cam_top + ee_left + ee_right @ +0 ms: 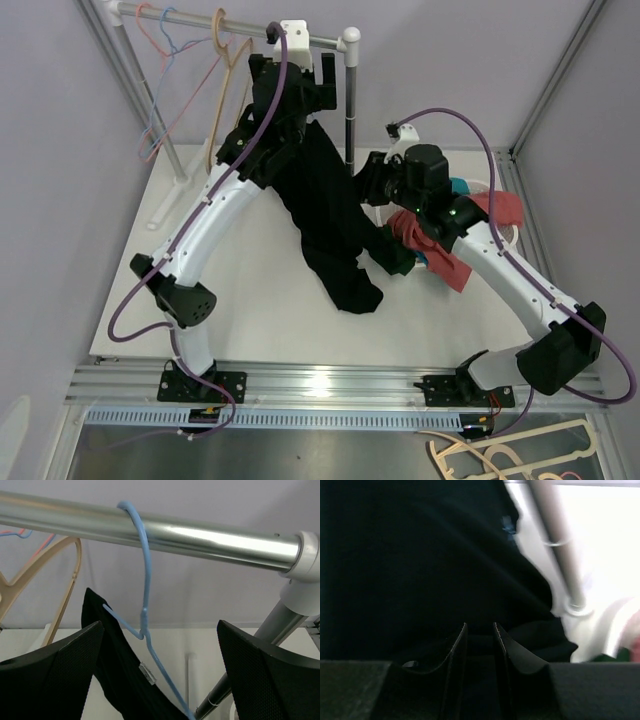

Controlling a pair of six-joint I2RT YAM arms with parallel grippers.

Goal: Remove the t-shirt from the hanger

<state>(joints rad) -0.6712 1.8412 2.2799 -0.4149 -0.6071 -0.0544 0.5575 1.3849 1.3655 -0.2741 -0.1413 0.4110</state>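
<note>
The black t-shirt [325, 200] hangs from a thin blue wire hanger [145, 580] hooked over the metal rail [200, 537]; its lower part lies crumpled on the white table [250, 290]. In the left wrist view the shirt [120, 680] sits on the hanger's left arm, and the right arm is bare. My left gripper [305, 85] is open just below the rail, its fingers [55, 675] on either side of the hanger's neck without touching it. My right gripper [368, 188] is shut on the shirt's fabric [420, 555] at mid-height, with the cloth pinched between the jaws [480, 627].
A beige hanger [225, 80] and thin red and blue wire hangers [165, 70] hang on the rail to the left. The rack's upright post [350, 120] stands right of the shirt. A white basket [505, 235] with red and teal clothes sits at the right.
</note>
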